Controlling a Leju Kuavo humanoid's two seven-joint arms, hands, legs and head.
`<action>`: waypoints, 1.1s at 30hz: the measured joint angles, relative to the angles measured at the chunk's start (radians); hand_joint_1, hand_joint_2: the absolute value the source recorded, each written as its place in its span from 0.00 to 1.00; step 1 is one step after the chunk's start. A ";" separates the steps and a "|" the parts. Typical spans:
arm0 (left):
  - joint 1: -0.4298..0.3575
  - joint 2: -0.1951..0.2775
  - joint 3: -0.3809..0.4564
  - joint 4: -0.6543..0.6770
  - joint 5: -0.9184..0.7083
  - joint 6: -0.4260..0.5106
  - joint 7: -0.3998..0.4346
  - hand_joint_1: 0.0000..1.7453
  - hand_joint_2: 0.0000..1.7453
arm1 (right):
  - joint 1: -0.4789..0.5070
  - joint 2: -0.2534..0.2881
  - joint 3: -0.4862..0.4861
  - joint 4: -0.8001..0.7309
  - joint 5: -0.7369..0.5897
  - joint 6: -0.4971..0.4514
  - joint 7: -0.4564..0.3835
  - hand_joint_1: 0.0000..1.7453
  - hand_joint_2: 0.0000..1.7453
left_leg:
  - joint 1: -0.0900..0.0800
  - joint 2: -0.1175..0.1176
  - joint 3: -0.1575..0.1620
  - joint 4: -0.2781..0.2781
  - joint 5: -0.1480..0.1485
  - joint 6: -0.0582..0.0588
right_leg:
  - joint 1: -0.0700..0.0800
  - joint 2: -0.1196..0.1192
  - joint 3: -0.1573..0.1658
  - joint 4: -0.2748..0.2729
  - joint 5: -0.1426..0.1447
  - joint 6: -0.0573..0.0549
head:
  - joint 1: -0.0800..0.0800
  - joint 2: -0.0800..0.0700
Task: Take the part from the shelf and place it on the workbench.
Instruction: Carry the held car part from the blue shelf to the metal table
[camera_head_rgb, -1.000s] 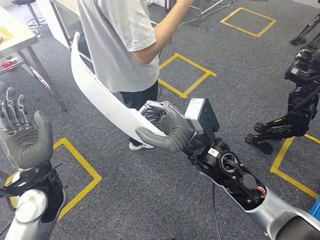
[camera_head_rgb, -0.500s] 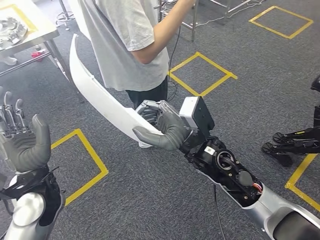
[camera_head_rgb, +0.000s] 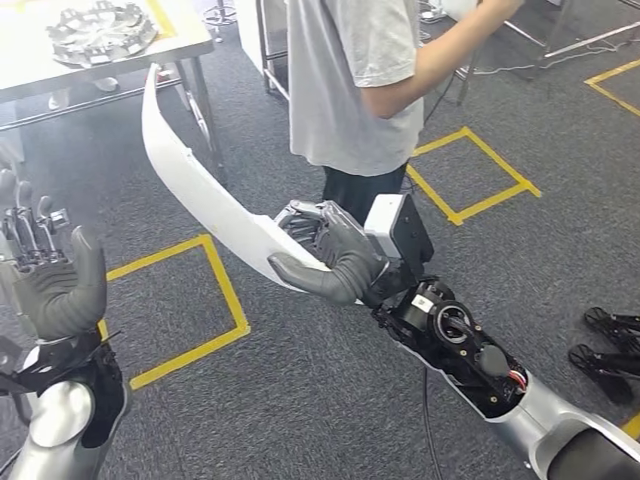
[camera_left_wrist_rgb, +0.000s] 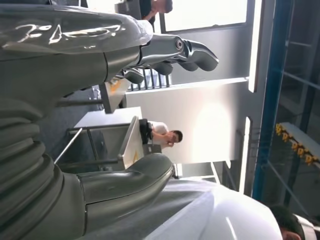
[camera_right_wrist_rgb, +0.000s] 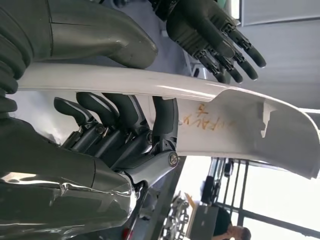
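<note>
The part is a long curved white panel (camera_head_rgb: 198, 190), reaching from the middle of the head view up toward the far left. My right hand (camera_head_rgb: 332, 255) grips its near end, thumb across the near side and fingers curled behind. The right wrist view shows the panel (camera_right_wrist_rgb: 234, 117) clamped between my thumb and fingers (camera_right_wrist_rgb: 113, 125), with orange writing on its underside. At the lower left my left hand (camera_head_rgb: 49, 275) is raised with fingers apart and holds nothing. In the left wrist view my left hand (camera_left_wrist_rgb: 124, 115) also has nothing in it. A workbench (camera_head_rgb: 68, 65) with a light top stands at the upper left.
A person in a grey shirt (camera_head_rgb: 355, 80) stands just beyond the panel, one arm stretched to the right. A round metal part (camera_head_rgb: 102, 25) lies on the workbench. Yellow tape squares (camera_head_rgb: 185, 300) mark the grey carpet. Dark robot feet (camera_head_rgb: 615, 345) show at the right edge.
The whole view has swung left: the workbench has come further into view at the upper left, and the person and tape squares have shifted right. My right hand keeps its grip on the panel.
</note>
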 joint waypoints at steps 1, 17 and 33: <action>0.001 0.000 0.000 0.001 0.000 0.000 0.000 0.00 1.00 | 0.004 0.000 0.000 0.000 0.000 0.000 0.000 1.00 1.00 | 0.000 -0.015 0.001 0.001 -0.001 0.001 | 0.000 0.003 -0.030 0.048 -0.007 0.002 | 0.004 0.000; 0.000 0.001 0.000 0.007 -0.012 0.010 0.003 0.00 1.00 | 0.002 0.000 -0.003 0.001 -0.005 0.008 0.002 1.00 1.00 | 0.017 0.004 -0.183 0.317 -0.116 -0.065 | -0.013 -0.029 0.106 -0.279 0.161 -0.048 | -0.011 0.000; -0.002 0.002 -0.001 0.008 -0.029 0.018 0.005 0.00 1.00 | -0.001 0.000 -0.005 0.001 -0.007 0.009 0.007 1.00 1.00 | 0.011 -0.032 -0.012 0.009 0.003 -0.011 | -0.009 0.004 -0.034 0.056 -0.006 -0.001 | 0.027 0.000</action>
